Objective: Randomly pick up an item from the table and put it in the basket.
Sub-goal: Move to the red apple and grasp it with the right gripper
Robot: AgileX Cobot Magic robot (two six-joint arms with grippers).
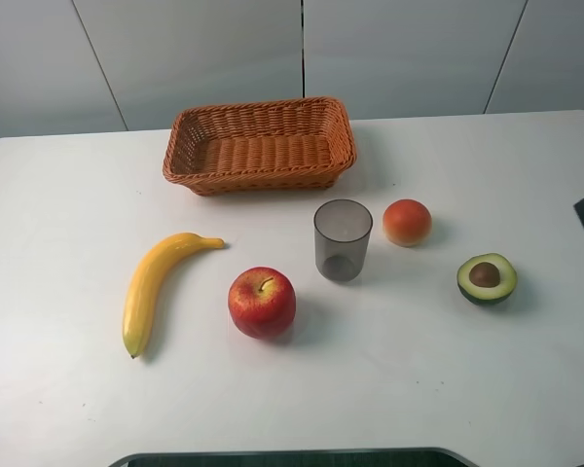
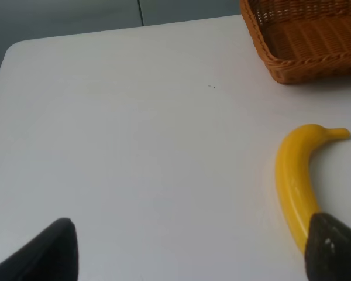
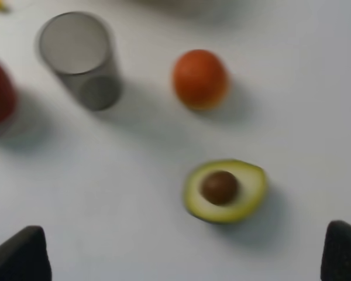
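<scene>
Apple (image 1: 262, 303) sits stem up on the desk (image 1: 68, 185), between banana (image 1: 151, 287) and cup (image 1: 343, 239), well short of the empty basket (image 1: 263, 105); nothing grips it. Left claw (image 2: 193, 252) and right claw (image 3: 181, 257) stand apart, holding nothing, seemingly ready for a pick. The high view omits both claws' fingers. The blurred right wrist view likely catches the apple's edge, the left wrist view none of it.

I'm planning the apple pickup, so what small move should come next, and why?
Probably shift the left gripper across the banana toward the apple: its jaws stand open and empty, and the apple sits untouched on the table, between the banana and the grey cup.
</scene>
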